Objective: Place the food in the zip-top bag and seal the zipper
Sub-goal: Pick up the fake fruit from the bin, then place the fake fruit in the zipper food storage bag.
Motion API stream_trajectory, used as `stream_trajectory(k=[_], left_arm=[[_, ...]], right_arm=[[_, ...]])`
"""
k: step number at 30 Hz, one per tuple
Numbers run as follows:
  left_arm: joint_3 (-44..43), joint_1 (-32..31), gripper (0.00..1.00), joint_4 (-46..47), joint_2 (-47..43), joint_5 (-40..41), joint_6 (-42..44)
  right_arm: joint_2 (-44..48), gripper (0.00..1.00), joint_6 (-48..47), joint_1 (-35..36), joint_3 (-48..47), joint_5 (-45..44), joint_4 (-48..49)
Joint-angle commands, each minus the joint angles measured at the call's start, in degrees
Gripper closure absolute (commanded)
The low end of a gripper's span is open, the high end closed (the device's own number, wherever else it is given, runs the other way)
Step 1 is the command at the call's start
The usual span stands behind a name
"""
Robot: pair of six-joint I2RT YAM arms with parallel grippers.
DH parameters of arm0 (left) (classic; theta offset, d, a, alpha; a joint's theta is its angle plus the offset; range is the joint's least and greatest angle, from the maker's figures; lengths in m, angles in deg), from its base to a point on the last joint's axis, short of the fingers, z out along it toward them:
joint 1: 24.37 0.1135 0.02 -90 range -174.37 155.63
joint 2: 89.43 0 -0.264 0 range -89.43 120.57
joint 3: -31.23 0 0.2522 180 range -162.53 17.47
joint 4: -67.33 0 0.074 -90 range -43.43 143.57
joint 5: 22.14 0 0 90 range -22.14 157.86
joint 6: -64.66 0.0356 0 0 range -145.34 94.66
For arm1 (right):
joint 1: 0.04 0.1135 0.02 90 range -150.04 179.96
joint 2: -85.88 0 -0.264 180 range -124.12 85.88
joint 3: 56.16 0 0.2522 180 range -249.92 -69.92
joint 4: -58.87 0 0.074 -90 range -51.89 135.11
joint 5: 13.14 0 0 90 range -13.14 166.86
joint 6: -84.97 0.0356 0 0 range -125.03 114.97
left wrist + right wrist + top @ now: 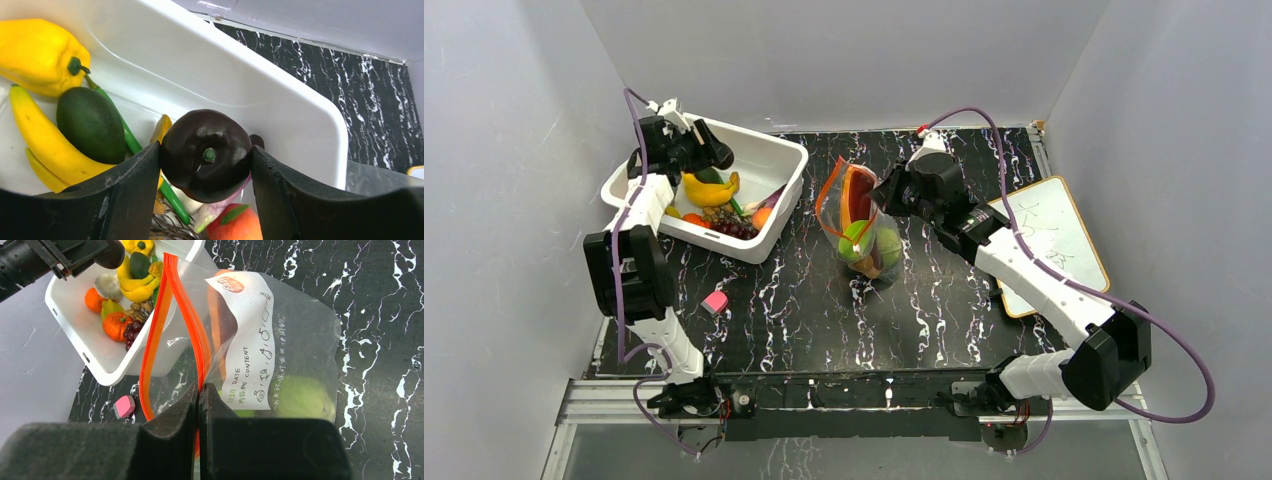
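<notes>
One eggplant clamped in left gripper, above bin | right gripper pinching zipper

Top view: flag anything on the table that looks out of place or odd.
A small pink block lies alone on the black table, outside both the white bin and the bag. Nothing looks spilled or damaged; the food sits in the bin, the bag, or the left claw.

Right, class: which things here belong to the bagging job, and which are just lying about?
Job: zip-top bag, zipper, eggplant, banana, yellow pepper, avocado.
Lying about: pink block, whiteboard.
</notes>
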Motion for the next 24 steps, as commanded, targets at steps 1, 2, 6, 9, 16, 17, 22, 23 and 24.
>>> stream_trajectory(k=[1, 2, 6, 9, 16, 17, 22, 23, 24], left_arm=[[0.90, 0.04, 0.58, -3.14, -5.83, -2.98, -2.21], [1.45, 0.04, 0.58, -3.09, -7.27, -3.62, -2.41], [2.85, 0.00, 0.57, -3.86, -10.61, -6.88, -3.29], [3.39, -0.05, 0.57, -4.81, -12.70, -10.69, -4.72], [6.53, -3.10, 0.57, -1.82, -18.40, -18.24, -8.77], [6.60, -3.57, 0.57, -1.88, -19.00, -19.01, -9.01], [7.57, -6.98, 0.58, -2.45, -21.30, -22.96, -10.83], [7.75, -7.91, 0.57, -3.02, -21.63, -23.67, -10.73], [8.08, -8.74, 0.57, -3.25, -21.98, -24.40, -10.83]], right_arm=[[3.01, 1.00, 0.53, -0.18, -0.95, -1.28, 5.24], [2.97, 1.00, 0.29, -0.16, -1.03, -1.27, 5.39], [2.83, 1.00, 0.09, -0.16, -1.42, -1.93, 5.84], [2.62, 1.00, 0.68, -0.16, -0.81, -1.71, 6.38], [2.36, 1.00, 2.95, -0.16, 0.44, -0.42, 9.41], [2.32, 1.00, 3.30, -0.16, 0.38, -0.22, 9.64], [1.70, 1.00, 4.41, -0.16, -0.38, 0.36, 9.97], [1.63, 1.00, 4.57, -0.16, -0.45, 0.38, 10.05], [1.57, 1.00, 4.74, -0.17, -0.56, 0.31, 10.18]])
